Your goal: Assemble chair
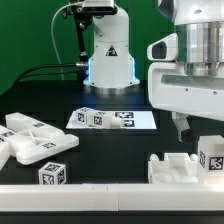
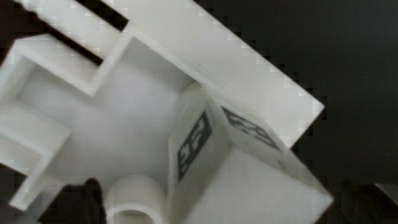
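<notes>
While the gripper (image 1: pixel 184 133) hung just above the white chair part (image 1: pixel 186 167) on the exterior view's right, clear of it by a sliver, its jaws stood wide! Up close on the wrist view, the chair part (image 2: pixel 143 100) filled nearly everything, black-and-white tag showing. More chair pieces (image 1: pixel 32 140) lay heaped on the exterior view's left, well apart, and the marker board (image 1: pixel 112 118) lay further back on the black table (image 1: pixel 120 150)
</notes>
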Robot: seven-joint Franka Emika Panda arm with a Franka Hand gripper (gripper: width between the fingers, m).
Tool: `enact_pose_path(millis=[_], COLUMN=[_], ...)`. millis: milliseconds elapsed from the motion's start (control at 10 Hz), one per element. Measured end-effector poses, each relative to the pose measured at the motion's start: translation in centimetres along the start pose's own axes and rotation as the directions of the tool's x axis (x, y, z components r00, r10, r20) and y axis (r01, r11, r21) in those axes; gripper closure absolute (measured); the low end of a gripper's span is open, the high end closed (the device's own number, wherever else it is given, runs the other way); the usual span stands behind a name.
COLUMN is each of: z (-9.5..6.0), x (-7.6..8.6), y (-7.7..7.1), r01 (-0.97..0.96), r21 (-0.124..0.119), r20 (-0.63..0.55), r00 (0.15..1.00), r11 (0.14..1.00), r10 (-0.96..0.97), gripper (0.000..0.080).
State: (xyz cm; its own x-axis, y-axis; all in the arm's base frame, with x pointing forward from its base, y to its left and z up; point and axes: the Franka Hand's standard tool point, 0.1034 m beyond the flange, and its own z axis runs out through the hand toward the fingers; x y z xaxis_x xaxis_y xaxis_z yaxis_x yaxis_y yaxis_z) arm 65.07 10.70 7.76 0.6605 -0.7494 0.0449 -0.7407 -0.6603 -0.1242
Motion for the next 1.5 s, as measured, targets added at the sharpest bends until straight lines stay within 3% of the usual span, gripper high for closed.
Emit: enact_pose_path(millis=[200,300,400,500,700,900,1300,1500], z=[-0.06,-0.27,-0.26,0.09,0.08,0.11,0.04,-0.22], x=[-0.06,-0.39,-0.24,0.18,0.12,0.09,0.02,0.17], y=[-0.06,-0.45,-0.56,-0.1,-0.18,-0.2,-0.23,-0.07], r01=[0.175,0.383,0.529,0.57,0.528,0.432,0.098,-0.226], r21=[-0.006,-0.016,-0.011,-0.01,-0.01,-0.006,0.002,-0.003], r20=[-0.005,-0.013,-0.022,-0.031,-0.032,-0.032,-0.027,-0.013], r00=[0.985,0.923,0.848,0.821,0.849,0.901,0.995,0.974], r11=[0.985,0.924,0.848,0.821,0.849,0.902,0.995,0.974], r10=[-0.175,-0.383,-0.529,-0.57,-0.528,-0.432,-0.098,0.226], gripper=[0.0151,0.0151,0.0151,0.0151,0.0173,0.0519,0.0517,0.0517])
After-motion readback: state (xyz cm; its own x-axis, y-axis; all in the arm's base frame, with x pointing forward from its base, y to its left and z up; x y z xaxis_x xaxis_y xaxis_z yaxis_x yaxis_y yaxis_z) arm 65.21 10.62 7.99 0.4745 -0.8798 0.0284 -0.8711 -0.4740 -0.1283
